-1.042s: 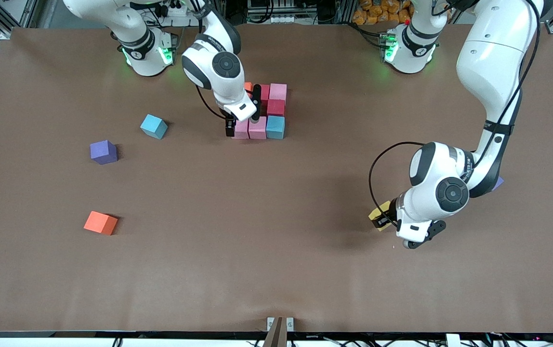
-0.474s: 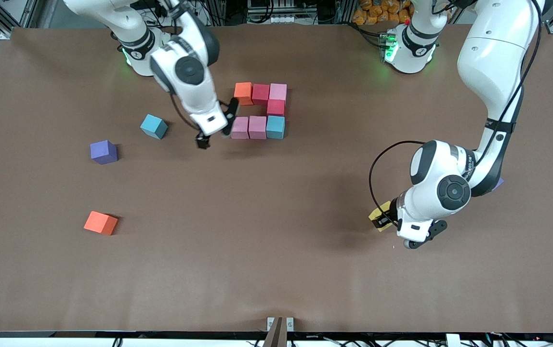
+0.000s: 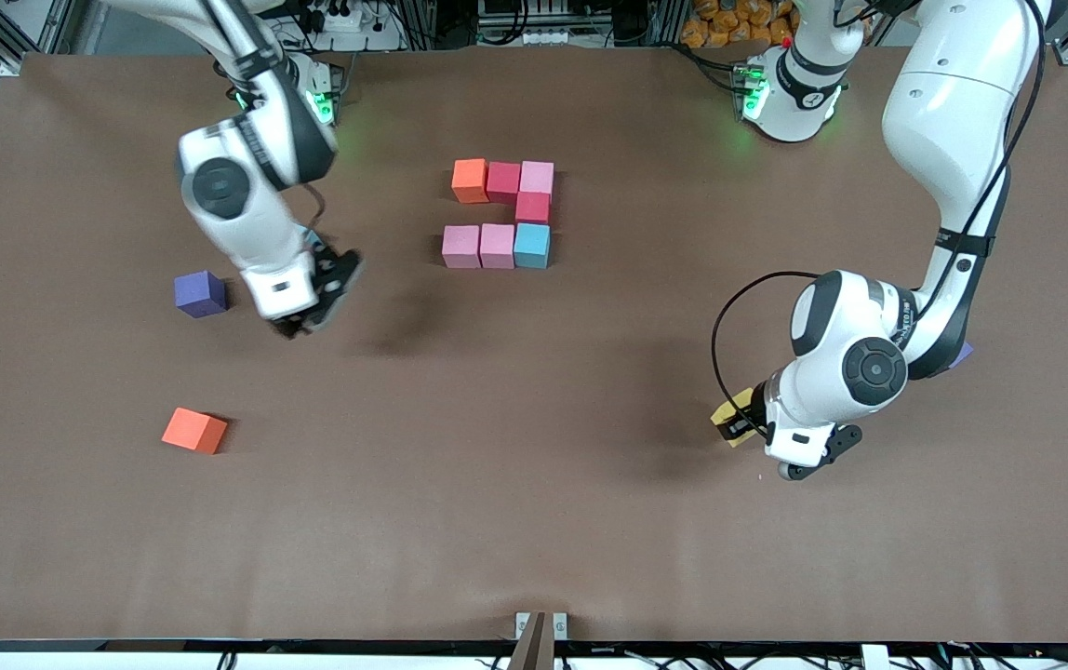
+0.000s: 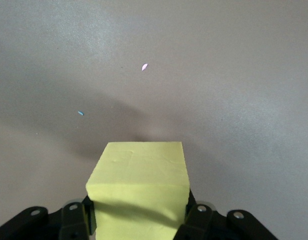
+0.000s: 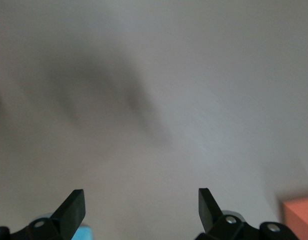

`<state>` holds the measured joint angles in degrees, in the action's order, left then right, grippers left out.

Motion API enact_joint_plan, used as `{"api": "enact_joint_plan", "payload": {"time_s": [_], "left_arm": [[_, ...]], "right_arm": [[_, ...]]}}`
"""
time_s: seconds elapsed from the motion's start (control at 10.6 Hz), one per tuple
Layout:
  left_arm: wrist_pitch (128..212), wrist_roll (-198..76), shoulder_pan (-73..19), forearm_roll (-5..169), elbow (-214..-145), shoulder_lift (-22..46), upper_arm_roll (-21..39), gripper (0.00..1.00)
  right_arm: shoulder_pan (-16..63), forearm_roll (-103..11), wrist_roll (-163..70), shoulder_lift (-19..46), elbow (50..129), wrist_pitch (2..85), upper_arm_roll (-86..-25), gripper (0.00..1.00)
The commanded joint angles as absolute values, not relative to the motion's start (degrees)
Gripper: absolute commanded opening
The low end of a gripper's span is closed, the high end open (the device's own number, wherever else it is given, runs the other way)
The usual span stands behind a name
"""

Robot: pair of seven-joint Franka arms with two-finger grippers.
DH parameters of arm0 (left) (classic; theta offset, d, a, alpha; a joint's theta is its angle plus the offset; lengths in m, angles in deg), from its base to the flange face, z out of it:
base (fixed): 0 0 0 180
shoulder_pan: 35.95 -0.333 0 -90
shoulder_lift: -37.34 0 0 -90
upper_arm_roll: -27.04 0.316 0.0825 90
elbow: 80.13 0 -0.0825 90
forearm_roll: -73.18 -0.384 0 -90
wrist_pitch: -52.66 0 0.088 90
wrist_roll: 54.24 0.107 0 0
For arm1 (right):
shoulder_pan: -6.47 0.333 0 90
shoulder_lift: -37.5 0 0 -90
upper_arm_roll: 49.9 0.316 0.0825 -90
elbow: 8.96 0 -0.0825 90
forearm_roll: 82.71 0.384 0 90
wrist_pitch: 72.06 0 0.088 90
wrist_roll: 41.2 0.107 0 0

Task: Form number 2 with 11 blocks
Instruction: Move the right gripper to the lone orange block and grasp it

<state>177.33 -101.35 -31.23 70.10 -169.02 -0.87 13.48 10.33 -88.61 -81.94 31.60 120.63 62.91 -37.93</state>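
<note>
You see no readable writing; the left gripper clamps a yellow block, the right gripper gapes empty over the table.

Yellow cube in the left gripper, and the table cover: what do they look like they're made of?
Yellow cube: probably soft foam, matte. Its faces are dull with no glare, slightly uneven, and the edges look a little soft where the left gripper is shut on it.

Table cover: looks like brown paper or thin matte sheet. It is evenly dull, with faint ripples near the front camera's edge. Neither can be confirmed by look alone.
</note>
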Motion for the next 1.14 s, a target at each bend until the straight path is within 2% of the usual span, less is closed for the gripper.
{"api": "enact_joint_plan", "payload": {"time_s": [0.0, 0.28, 0.76, 1.04], "left_arm": [[176.9, -99.6, -31.3, 70.1, -169.7, 0.1, 13.5, 0.00], [176.9, -98.4, -30.9, 70.2, -169.7, 0.1, 13.5, 0.00], [176.9, -98.7, -30.5, 70.2, -169.7, 0.2, 13.5, 0.00], [176.9, -98.7, -30.3, 70.2, -169.7, 0.2, 13.5, 0.00]], "right_arm": [[2.4, -89.3, -84.3, 31.8, 120.7, 63.3, -37.6, 1.00], [-2.9, -89.2, -94.9, 28.3, 114.2, 64.1, -37.8, 1.00], [-8.0, -89.0, -109.6, 12.0, 98.7, 63.7, -37.8, 1.00], [-8.7, -86.2, -114.5, 6.8, 95.1, 63.5, -38.0, 1.00]]}}
